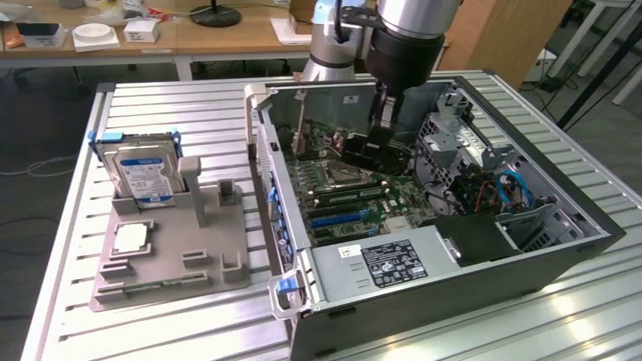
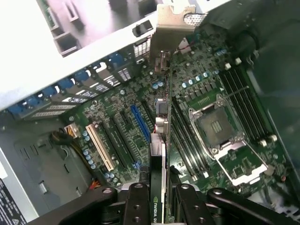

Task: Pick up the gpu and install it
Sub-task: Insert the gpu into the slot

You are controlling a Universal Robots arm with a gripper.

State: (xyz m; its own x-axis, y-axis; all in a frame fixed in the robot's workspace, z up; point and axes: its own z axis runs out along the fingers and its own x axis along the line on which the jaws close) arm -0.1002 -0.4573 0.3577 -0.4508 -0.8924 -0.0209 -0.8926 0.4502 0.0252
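The gpu [image 2: 160, 150] was dark along its edge, with a pale silver bracket. The pincer [image 2: 161, 206] was matte black. The motherboard [image 2: 220, 159] was deep green, with one blue slot [image 2: 140, 123] and one cream slot [image 2: 99, 146]. The hard drive [image 1: 143, 177] was silver with a blue-white label. The worktop [image 1: 180, 113] was ribbed silver.

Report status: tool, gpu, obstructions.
Tool shut on gpu, held edge-on inside open case over motherboard. Bracket toward case rear. No obstruction seen.
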